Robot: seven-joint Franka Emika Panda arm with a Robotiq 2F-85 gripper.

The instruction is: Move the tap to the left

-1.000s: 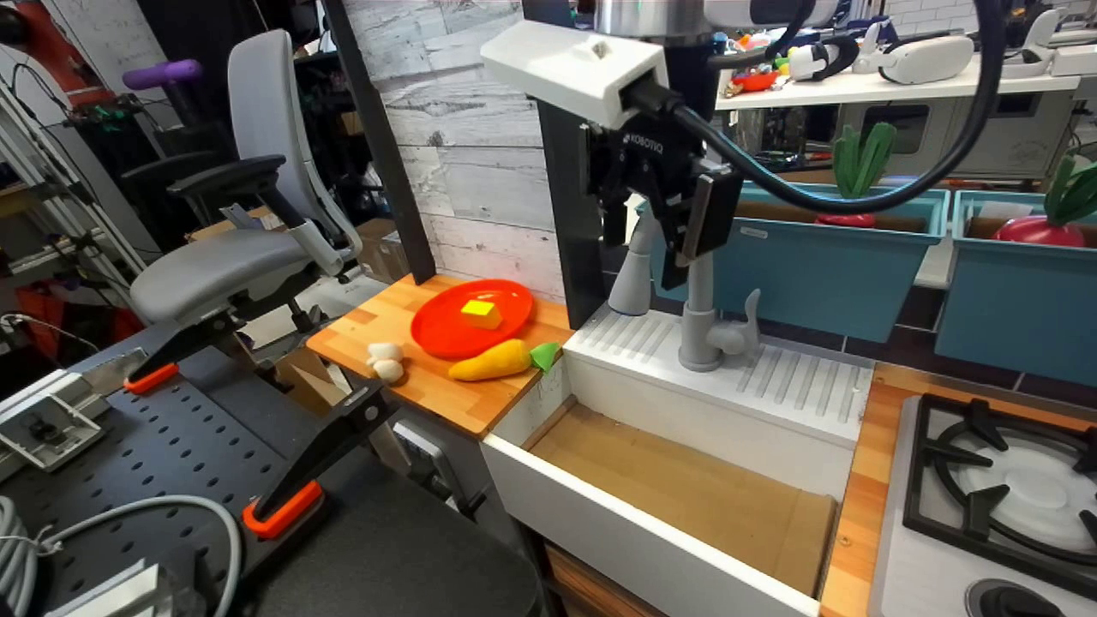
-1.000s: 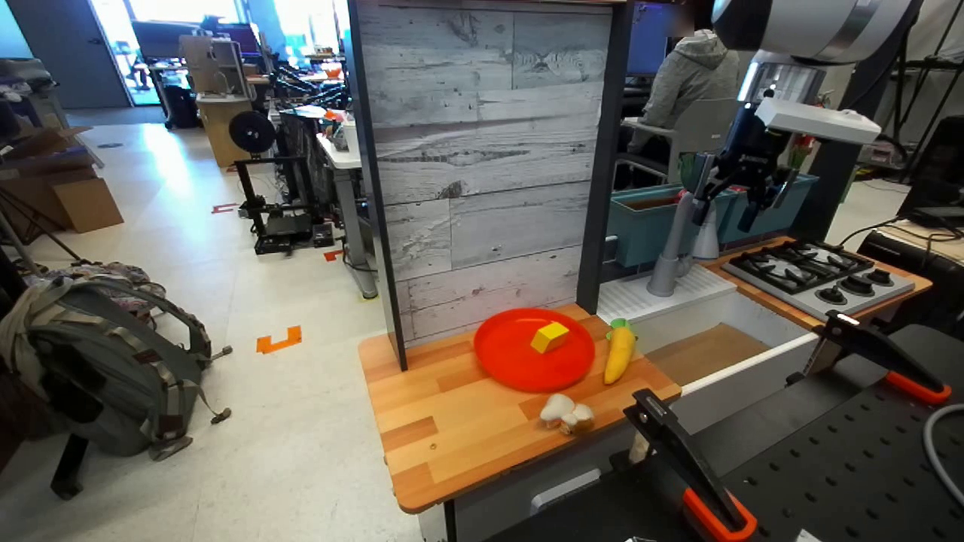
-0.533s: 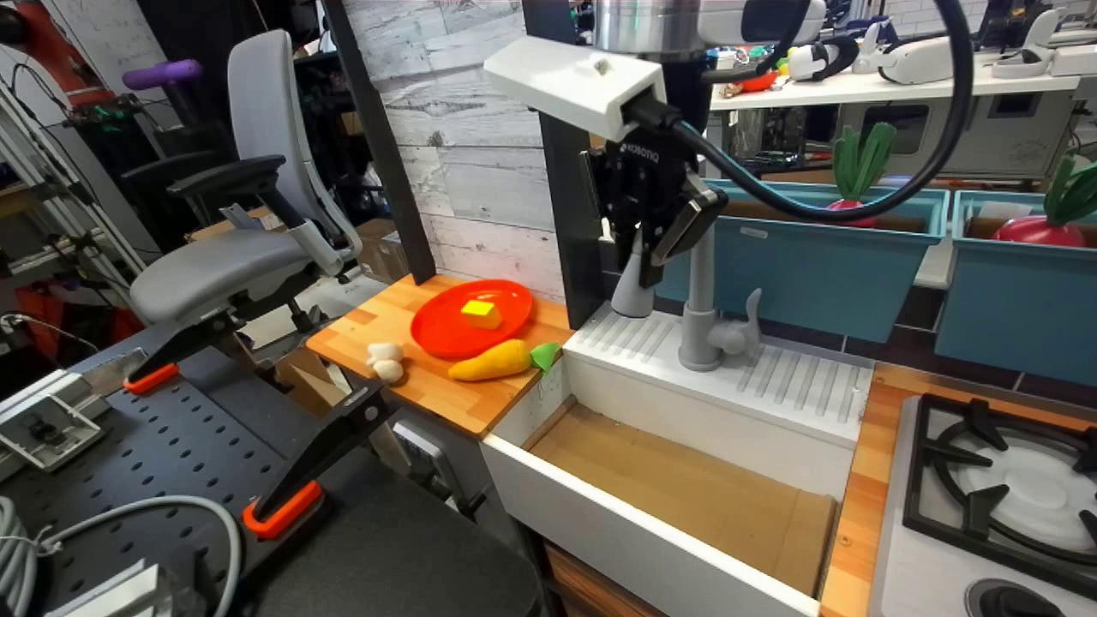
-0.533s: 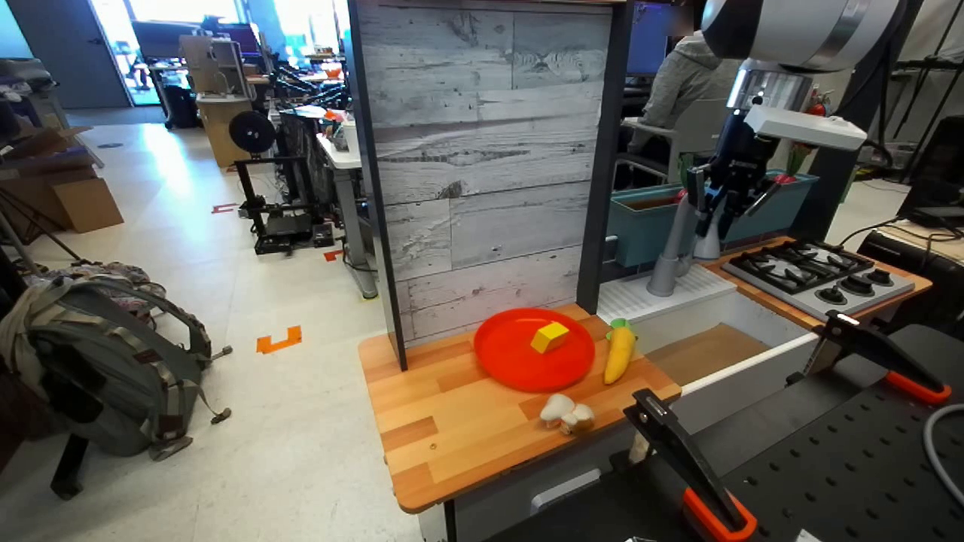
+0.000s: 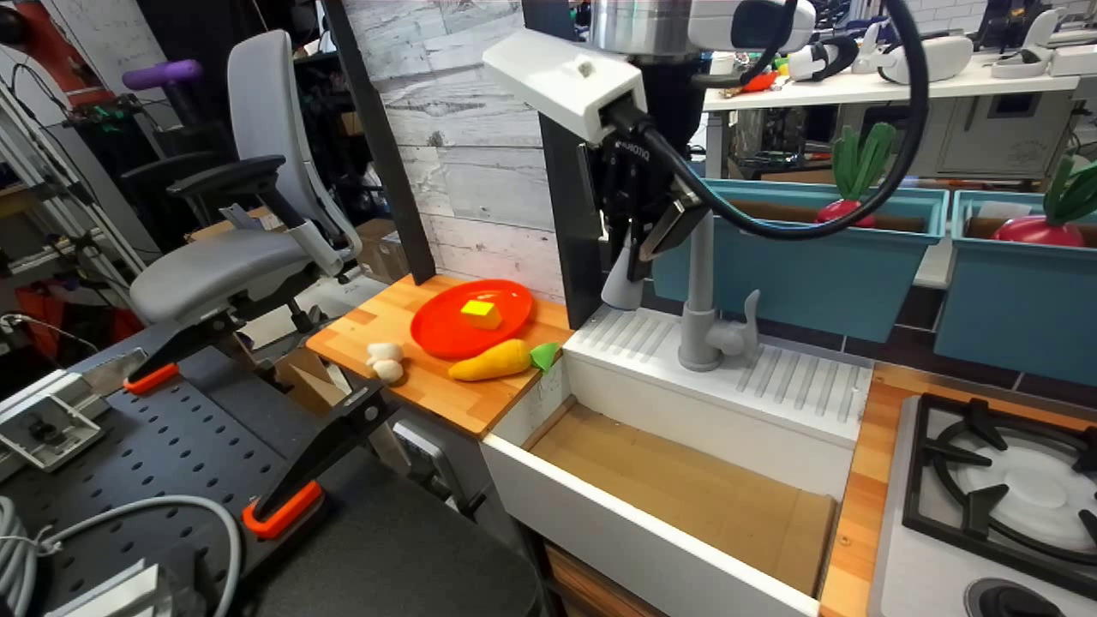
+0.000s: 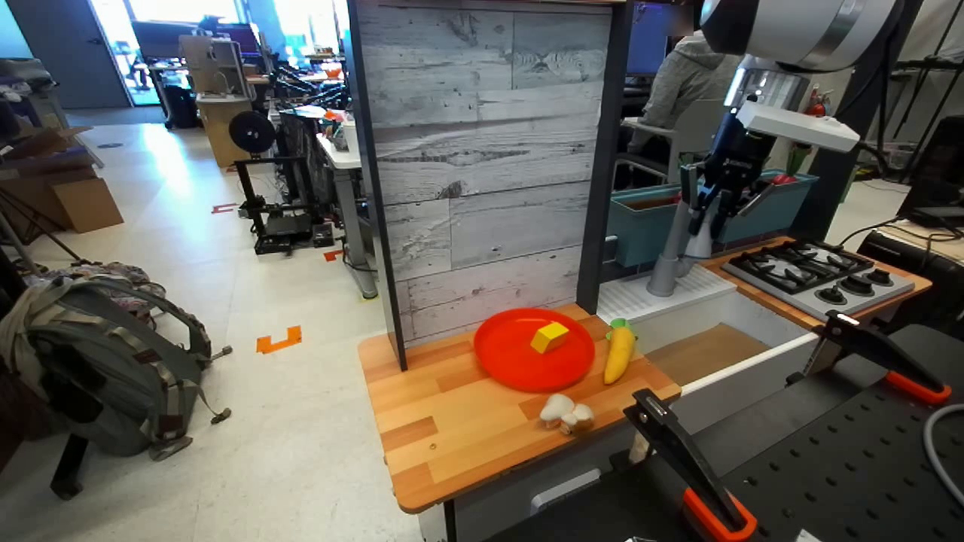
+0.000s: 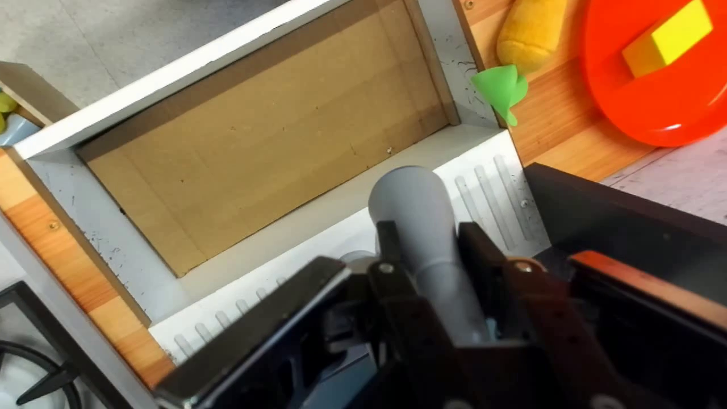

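Free room lies over the deep white rectangular sink [image 5: 617, 536]. Behind the matte grey gooseneck tap [image 5: 701, 278], a teal box-shaped planter [image 5: 801, 266] blocks the way, and a tall black post [image 5: 562, 171] stands to one side.

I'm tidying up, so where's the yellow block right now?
In both exterior views the yellow block sits on the red plate, on the wooden counter left of the white sink as pictured; the wrist view shows it at upper right.

Bright scene, white glare on the floor [image 6: 226, 301]
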